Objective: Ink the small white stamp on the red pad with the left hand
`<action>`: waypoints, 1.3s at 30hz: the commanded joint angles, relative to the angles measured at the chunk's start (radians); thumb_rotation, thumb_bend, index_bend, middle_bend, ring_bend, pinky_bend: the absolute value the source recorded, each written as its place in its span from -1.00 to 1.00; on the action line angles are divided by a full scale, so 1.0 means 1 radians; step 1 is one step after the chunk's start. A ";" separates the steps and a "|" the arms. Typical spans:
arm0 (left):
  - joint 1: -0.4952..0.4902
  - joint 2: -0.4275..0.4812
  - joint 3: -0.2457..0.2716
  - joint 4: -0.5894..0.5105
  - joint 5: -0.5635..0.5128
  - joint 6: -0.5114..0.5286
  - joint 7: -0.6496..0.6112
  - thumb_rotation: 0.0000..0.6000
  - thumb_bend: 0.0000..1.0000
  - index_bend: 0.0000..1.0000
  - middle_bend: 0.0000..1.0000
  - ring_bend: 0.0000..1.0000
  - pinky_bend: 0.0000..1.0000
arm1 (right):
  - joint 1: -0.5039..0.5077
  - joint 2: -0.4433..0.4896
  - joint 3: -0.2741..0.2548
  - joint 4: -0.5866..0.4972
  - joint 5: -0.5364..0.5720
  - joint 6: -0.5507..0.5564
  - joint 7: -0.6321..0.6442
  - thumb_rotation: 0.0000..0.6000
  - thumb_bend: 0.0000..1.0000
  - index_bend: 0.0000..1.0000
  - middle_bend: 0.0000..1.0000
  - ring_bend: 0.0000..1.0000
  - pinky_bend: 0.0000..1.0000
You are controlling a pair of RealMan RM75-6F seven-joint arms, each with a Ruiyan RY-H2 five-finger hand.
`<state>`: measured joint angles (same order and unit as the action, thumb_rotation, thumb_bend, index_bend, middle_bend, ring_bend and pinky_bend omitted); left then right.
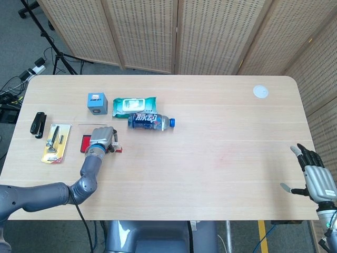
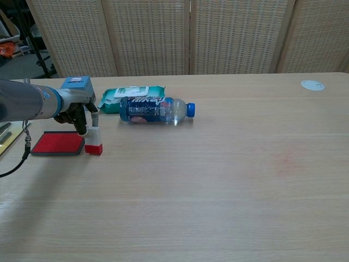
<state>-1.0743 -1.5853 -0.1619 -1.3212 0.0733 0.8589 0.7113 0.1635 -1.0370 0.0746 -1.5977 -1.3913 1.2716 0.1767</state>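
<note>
Right hand (image 1: 315, 178) near-right edge, fingers spread, empty. Left hand (image 2: 76, 109) fingers down on small white stamp (image 2: 94, 142), which stands upright on table (image 2: 218, 180), just right of red pad (image 2: 57, 144). Bottle (image 2: 155, 109), wipes pack (image 2: 128, 93) farther.

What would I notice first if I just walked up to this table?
Probably the grey left hand at the table's left side, holding a small white stamp with a red base right beside the bright red pad. Next, the water bottle lying on its side, just in front of a green wipes pack.
</note>
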 commanded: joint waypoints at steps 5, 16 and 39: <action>0.005 0.001 -0.004 -0.001 0.004 -0.002 0.000 1.00 -0.20 0.06 1.00 1.00 0.93 | 0.000 0.001 0.001 -0.001 0.001 0.001 0.002 1.00 -1.00 -1.00 -1.00 -1.00 -1.00; 0.015 0.015 0.002 -0.027 0.030 0.003 0.000 1.00 -0.20 0.06 1.00 1.00 0.93 | 0.000 0.002 0.001 -0.002 0.001 0.000 0.006 1.00 -1.00 -1.00 -1.00 -1.00 -1.00; 0.035 0.018 0.018 -0.050 0.077 0.011 0.002 1.00 -0.42 0.04 1.00 1.00 0.93 | -0.003 0.007 0.002 -0.001 -0.003 0.006 0.018 1.00 -1.00 -1.00 -1.00 -1.00 -1.00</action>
<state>-1.0396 -1.5671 -0.1436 -1.3710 0.1499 0.8704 0.7131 0.1609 -1.0304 0.0766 -1.5989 -1.3941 1.2772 0.1950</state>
